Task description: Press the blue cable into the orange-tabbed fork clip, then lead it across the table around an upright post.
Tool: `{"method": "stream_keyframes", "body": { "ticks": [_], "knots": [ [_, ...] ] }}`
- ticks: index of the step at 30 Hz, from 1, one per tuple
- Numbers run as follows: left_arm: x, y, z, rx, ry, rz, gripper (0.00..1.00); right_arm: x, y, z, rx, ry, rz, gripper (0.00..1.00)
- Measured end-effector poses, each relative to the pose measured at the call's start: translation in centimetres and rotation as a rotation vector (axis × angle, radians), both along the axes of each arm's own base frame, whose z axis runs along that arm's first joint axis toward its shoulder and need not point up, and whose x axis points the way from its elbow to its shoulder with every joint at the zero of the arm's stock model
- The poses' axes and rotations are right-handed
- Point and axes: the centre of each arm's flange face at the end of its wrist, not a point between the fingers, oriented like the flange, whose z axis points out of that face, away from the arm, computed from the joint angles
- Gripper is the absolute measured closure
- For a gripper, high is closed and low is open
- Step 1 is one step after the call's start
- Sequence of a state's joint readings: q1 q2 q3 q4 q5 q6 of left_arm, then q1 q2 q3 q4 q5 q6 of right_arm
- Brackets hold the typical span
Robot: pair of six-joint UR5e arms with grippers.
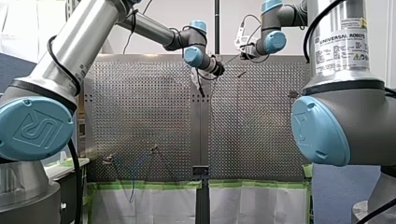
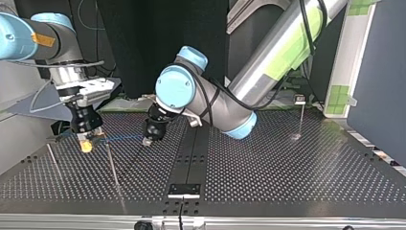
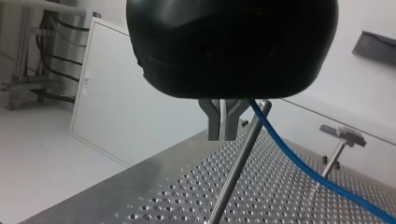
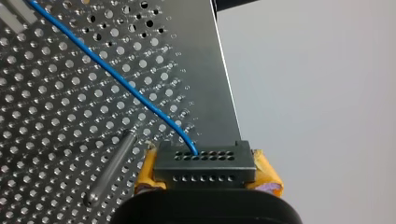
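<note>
Starting from the top view's left, my right gripper (image 2: 86, 143) is low at the perforated table (image 2: 287, 182). Its yellow pads (image 4: 268, 181) are clamped on both sides of a black connector block (image 4: 205, 163), so it is closed only as far as the block lets it. The blue cable (image 4: 116, 77) leaves one hole in the block's upper row. It runs ahead of this gripper, low over the table holes. A round steel post (image 4: 109, 173) stands just beside the gripper, apart from the cable. In the top view a thin outer post (image 2: 53, 162) sits on this gripper's far side from my other arm. The cable spans roughly level between the two grippers. A middle post (image 2: 113, 167) stands between them with its top close to the cable, contact cannot be told. My left gripper (image 2: 148, 140) reaches past the middle and hangs tip-down just over the table at the cable's other end. In the left wrist view its metal fingers (image 3: 215, 122) are pressed together with only a slit between them and nothing visible in the slit. The cable comes out from under the black body just beside the fingers and crosses a slanted-looking post (image 3: 236, 168) near its top. It then runs off ahead and to the side over the table. A small grey clip on a stem (image 3: 343, 135) stands well ahead of this gripper, beyond the cable. Another thin stem (image 2: 300, 117) is well apart from both grippers.
</note>
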State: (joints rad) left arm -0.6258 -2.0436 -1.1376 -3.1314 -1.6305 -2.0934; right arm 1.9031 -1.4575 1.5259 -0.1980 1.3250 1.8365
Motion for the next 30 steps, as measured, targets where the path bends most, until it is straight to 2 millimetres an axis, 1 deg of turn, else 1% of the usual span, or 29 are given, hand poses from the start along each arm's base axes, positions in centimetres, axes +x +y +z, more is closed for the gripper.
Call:
{"method": "stream_keyframes", "body": {
  "ticks": [4, 8, 10, 15, 19, 24, 30],
  "knots": [
    [0.2, 0.4, 0.0, 0.030, -0.009, 0.032, 1.00, -0.1, -0.1, 0.0, -0.001, -0.001, -0.005, 1.00],
    [0.1, 0.5, 0.4, 0.048, -0.033, 0.043, 1.00, -0.3, -0.2, 0.1, -0.002, -0.003, -0.012, 1.00],
    [0.1, 0.6, 0.9, 0.049, -0.052, 0.044, 1.00, -0.4, -0.3, 0.1, -0.003, -0.004, -0.016, 1.00],
    [-0.7, 0.4, 3.4, 0.019, -0.122, 0.028, 1.00, -0.6, -0.6, 0.0, -0.002, -0.006, -0.021, 1.00],
    [-0.9, 0.0, 4.5, -0.008, -0.166, 0.007, 1.00, -0.8, -1.0, -0.3, 0.000, -0.007, -0.027, 1.00],
    [-0.8, -0.1, 4.8, -0.021, -0.186, 0.010, 1.00, -1.0, -1.4, -0.4, 0.002, -0.010, -0.035, 1.00],
    [-0.3, 0.1, 4.6, -0.034, -0.183, 0.020, 1.00, -1.5, -2.3, -0.2, 0.001, -0.022, -0.045, 1.00]
  ]
}}
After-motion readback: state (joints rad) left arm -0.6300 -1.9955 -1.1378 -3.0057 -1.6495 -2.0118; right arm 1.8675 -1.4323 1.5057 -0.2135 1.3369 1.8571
